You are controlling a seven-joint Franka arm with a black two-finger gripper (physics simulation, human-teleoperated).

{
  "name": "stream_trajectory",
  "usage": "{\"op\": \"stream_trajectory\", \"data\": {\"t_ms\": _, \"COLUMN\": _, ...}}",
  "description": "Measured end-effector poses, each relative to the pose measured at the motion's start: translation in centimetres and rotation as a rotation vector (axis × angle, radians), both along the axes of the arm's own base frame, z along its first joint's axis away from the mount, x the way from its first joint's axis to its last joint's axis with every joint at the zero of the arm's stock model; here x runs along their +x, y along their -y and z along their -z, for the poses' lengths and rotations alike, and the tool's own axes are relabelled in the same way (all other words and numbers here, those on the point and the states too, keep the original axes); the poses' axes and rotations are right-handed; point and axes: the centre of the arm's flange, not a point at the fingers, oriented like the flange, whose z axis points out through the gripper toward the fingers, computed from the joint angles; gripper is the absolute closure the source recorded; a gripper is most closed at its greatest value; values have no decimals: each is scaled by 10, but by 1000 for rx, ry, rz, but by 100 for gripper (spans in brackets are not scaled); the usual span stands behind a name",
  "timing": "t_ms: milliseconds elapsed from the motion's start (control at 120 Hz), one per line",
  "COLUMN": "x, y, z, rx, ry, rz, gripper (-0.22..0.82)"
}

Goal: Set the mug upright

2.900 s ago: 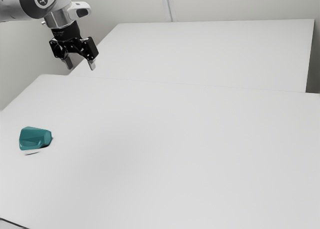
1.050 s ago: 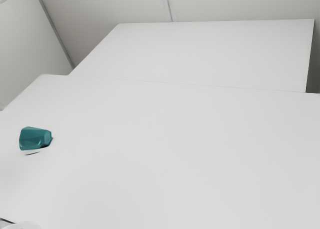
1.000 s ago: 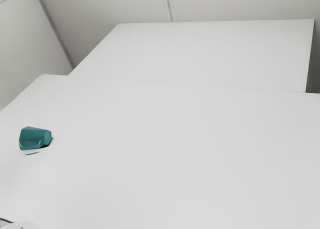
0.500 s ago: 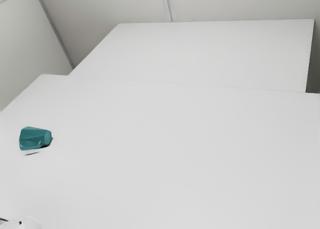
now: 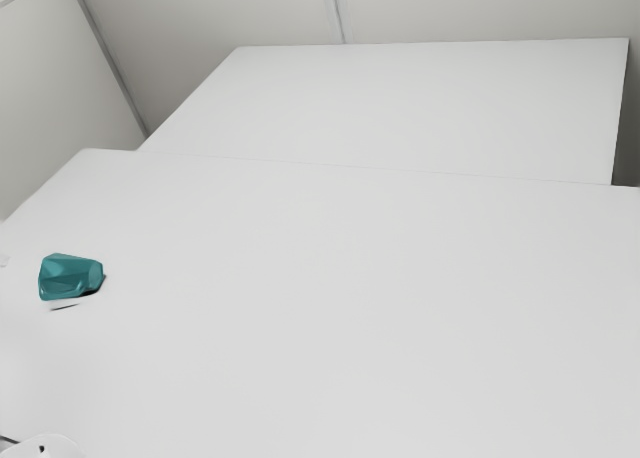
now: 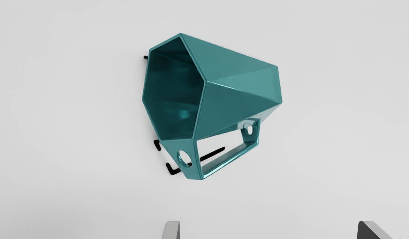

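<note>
Having moved from the exterior view's upper left, the gripper (image 6: 269,226) is standing wide open, apart from the teal mug (image 6: 237,79), which is lying sideways on the white table (image 5: 350,308); the wrist view is revealing its mouth (image 6: 174,89) and handle (image 6: 231,160), the exterior view its narrow end (image 5: 96,275).

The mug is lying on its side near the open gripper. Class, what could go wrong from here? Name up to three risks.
1. The handle juts out on the side nearest the gripper, so a finger might catch it and swing the mug.
2. The body narrows from mouth to base, so a grip across its slanted faces could slip.
3. The mug lies on its side; a nudge might slide or roll it on the table.
</note>
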Motion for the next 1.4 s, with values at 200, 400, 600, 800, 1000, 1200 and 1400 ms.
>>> {"op": "stream_trajectory", "data": {"t_ms": 200, "x": 4, "y": 7, "z": 17, "rx": -99, "ry": -53, "rz": -27, "gripper": 2}}
{"op": "stream_trajectory", "data": {"t_ms": 400, "x": 29, "y": 5, "z": 22, "rx": -126, "ry": -85, "rz": -28, "gripper": 2}}
{"op": "stream_trajectory", "data": {"t_ms": 600, "x": 53, "y": -2, "z": 21, "rx": -117, "ry": -100, "rz": -26, "gripper": 2}}
{"op": "stream_trajectory", "data": {"t_ms": 800, "x": 73, "y": -3, "z": 38, "rx": -126, "ry": -126, "rz": -22, "gripper": 2}}
{"op": "stream_trajectory", "data": {"t_ms": 1000, "x": 88, "y": -5, "z": 57, "rx": -134, "ry": -146, "rz": -24, "gripper": 2}}
{"op": "stream_trajectory", "data": {"t_ms": 1200, "x": 102, "y": 0, "z": 75, "rx": -149, "ry": -166, "rz": -21, "gripper": 2}}
{"op": "stream_trajectory", "data": {"t_ms": 1400, "x": 110, "y": 5, "z": 77, "rx": -155, "ry": -170, "rz": -21, "gripper": 2}}
